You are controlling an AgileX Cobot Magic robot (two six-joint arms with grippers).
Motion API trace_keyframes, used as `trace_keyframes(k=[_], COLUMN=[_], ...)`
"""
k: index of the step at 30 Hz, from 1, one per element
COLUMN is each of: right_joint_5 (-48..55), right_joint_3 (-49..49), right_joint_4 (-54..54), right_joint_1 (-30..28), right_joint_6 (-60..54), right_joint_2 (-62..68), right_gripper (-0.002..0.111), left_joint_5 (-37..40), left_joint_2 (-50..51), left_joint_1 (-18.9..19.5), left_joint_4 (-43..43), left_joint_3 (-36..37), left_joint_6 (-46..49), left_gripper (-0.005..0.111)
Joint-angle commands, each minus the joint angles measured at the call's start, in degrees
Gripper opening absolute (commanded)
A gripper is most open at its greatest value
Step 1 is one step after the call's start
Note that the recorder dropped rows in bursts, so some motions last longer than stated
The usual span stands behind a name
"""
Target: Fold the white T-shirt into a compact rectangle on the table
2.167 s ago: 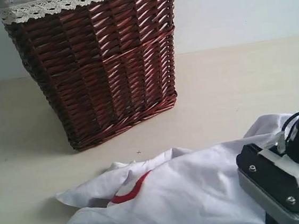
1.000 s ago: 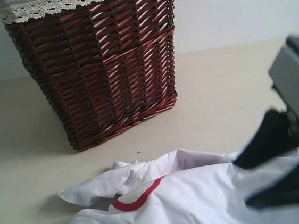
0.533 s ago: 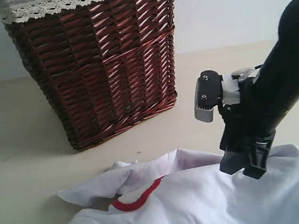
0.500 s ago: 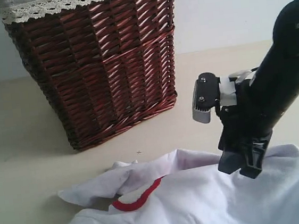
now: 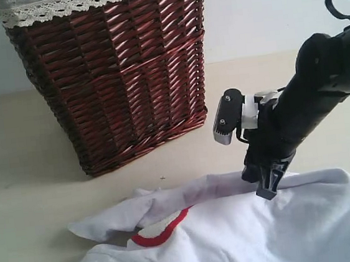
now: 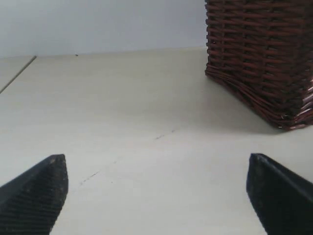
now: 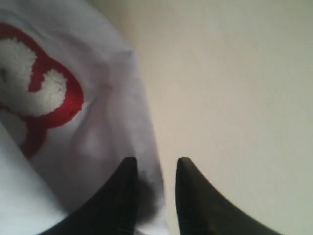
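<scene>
The white T-shirt lies crumpled on the table, its red band of fuzzy white letters showing at a fold. My right gripper points down at the shirt's far edge. In the right wrist view its jaws stand a little apart and straddle the hem of the shirt: one finger is over cloth, the other over bare table. My left gripper is wide open over bare table, holding nothing. It does not show in the exterior view.
A dark red-brown wicker basket with white lace trim stands at the back left, behind the shirt. The basket also shows ahead of my left gripper. A pale wall runs behind the table.
My right arm has swung in from the lower right and come to the shirt's far edge, shifting a little left. Its jaws have widened. The shirt lies flatter.
</scene>
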Motion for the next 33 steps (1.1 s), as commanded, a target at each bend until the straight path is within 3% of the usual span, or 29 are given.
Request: trace_keyframes(k=[1, 2, 10, 14, 18, 21, 24, 26, 29, 33], right_joint_5=[0.46, -0.91, -12.03, -9.15, 1.65, 9.58, 7.74, 5.08, 1.86, 0.82], right_joint_3=[-0.32, -0.32, -5.09, -8.84, -9.68, -9.68, -9.58, -9.58, -9.58, -9.58], right_joint_4=[0.17, 0.17, -6.03, -5.03, -3.83, -3.83, -3.83, -3.73, -3.61, 0.0], right_joint_1=[-0.32, -0.32, -0.32, -0.32, -0.32, -0.32, -0.32, -0.32, 0.58, 2.59], right_joint_6=[-1.11, -1.99, -1.98, -1.24, -0.98, -0.98, -0.87, -0.71, -0.48, -1.66], right_joint_2=[1.23, 1.12, -3.26, -4.56, -3.7, -1.79, -0.85, -1.58, -5.44, -13.07], right_gripper=[0.007, 0.001, 0.0, 0.0, 0.001, 0.019, 0.046, 0.056, 0.062, 0.062], left_joint_5=[-0.28, -0.28, -0.28, -0.28, -0.28, -0.28, -0.28, -0.28, -0.28, -0.28], left_joint_2=[-0.34, -0.34, -0.34, -0.34, -0.34, -0.34, -0.34, -0.34, -0.34, -0.34], left_joint_1=[0.16, 0.16, 0.16, 0.16, 0.16, 0.16, 0.16, 0.16, 0.16, 0.16], left_joint_4=[-0.4, -0.4, -0.4, -0.4, -0.4, -0.4, -0.4, -0.4, -0.4, -0.4], left_joint_3=[-0.04, -0.04, -0.04, -0.04, -0.04, -0.04, -0.04, -0.04, -0.04, -0.04], left_joint_6=[-0.2, -0.2, -0.2, -0.2, -0.2, -0.2, -0.2, -0.2, -0.2, -0.2], left_gripper=[0.094, 0.094, 0.094, 0.094, 0.094, 0.094, 0.094, 0.094, 0.094, 0.094])
